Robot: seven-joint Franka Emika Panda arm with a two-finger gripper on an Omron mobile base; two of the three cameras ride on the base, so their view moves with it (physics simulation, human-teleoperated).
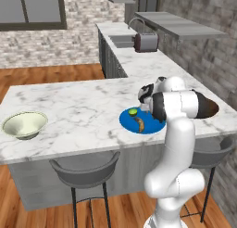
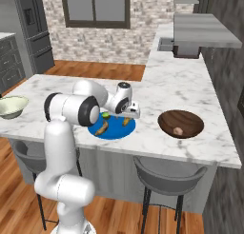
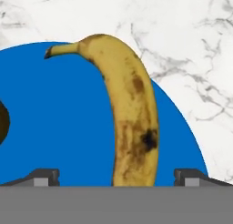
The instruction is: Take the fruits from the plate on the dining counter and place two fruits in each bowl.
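While hovering low over the blue plate [image 3: 68, 118], gripper [image 3: 116, 177] spread to full width with nothing between the tips: two small dark fingertips [image 3: 43, 176] at the bottom corners of the hand view, well apart, one on either side of a spotted banana [image 3: 132, 123].

Banana straight ahead of the hand, long axis running from the bottom centre of the hand view up to a stem curling toward the upper left. Fat end reaching down between the two tips; axis roughly square to the line joining them, so jaws already set across the narrow width, not along the length. Probably little turning of the wrist needed; mainly a descent, then a closing. Curve of the fruit bulging to the right of the frame, so a grasp near the lower middle looks safest.

In the right base view, gripper [image 2: 127, 112] just above the far side of the plate [image 2: 112, 131], in the centre of the frame; second banana [image 2: 100, 129] on the plate to the lower left, lime [image 2: 105, 115] close behind the forearm. In the left base view, lime [image 1: 133, 112] and one banana [image 1: 140, 125] on the plate [image 1: 127, 122], right of centre.

Dark wooden bowl [image 2: 181, 123] at centre right, well apart from the plate, with a small round fruit [image 2: 177, 131] inside. Cream bowl [image 1: 24, 124] at far left on the dining counter [image 1: 74, 106], also well apart.
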